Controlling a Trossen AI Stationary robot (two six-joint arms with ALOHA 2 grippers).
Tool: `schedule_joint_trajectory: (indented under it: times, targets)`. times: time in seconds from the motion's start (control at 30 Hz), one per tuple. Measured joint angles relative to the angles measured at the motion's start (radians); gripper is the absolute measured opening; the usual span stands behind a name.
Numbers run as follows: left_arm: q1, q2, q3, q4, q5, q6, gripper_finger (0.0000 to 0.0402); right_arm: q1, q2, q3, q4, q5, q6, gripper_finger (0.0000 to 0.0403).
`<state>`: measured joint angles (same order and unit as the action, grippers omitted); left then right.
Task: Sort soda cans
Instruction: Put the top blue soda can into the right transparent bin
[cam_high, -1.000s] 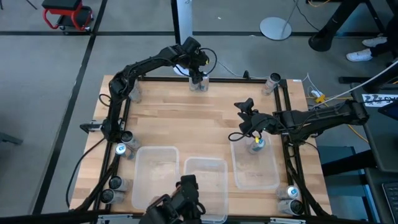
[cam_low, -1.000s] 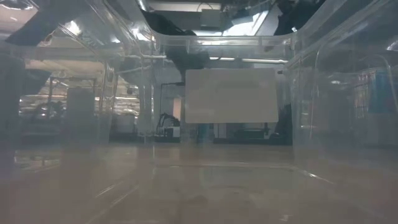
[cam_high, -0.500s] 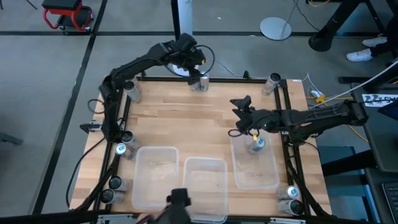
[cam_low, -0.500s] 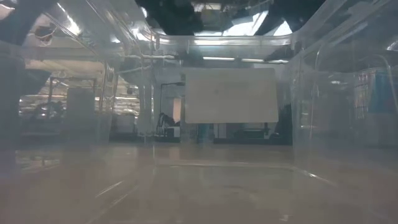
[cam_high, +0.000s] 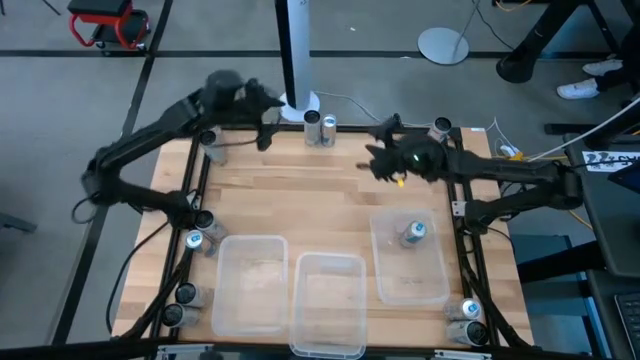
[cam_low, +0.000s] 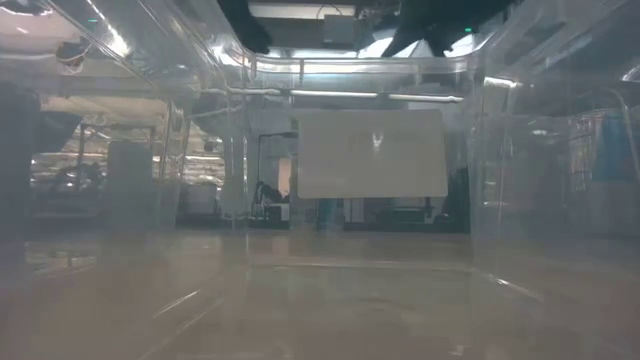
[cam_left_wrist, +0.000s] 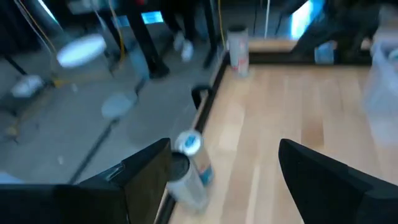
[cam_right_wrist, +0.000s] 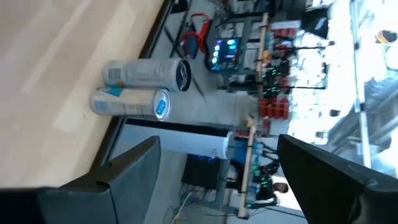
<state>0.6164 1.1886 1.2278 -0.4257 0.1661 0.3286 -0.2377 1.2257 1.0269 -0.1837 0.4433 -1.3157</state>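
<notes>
Two cans beyond parted right jaws.

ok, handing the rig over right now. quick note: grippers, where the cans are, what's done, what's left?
Left gripper: open, empty, at the far left corner near a can.
Right gripper: open, empty, above the far edge, facing the pair of cans there.
Done: one can stands in the right bin.
Left: the left bin and middle bin look empty. Cans remain along the table's edge: far pair, far right corner, left side, near left corner, near right corner.
</notes>
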Motion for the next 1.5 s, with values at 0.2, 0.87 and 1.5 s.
schedule_joint_trajectory:
  times: [0.2, 0.87, 1.5]
  targets:
    - [-0.031, -0.209, -0.301, 0.365, 0.003, -0.139, 0.0288, -0.136, 0.206, 0.25, -0.115, -0.113, -0.001, 0.0321]
    - [-0.231, -0.271, -0.685, 0.478, 0.004, -0.1, 0.0288, -0.409, 0.772, 0.901, -0.48, -0.519, 0.216, 0.0321]
    - [-0.257, -0.272, -0.718, 0.523, 0.002, -0.067, 0.0288, -0.441, 0.853, 0.913, -0.482, -0.671, 0.347, 0.0321]
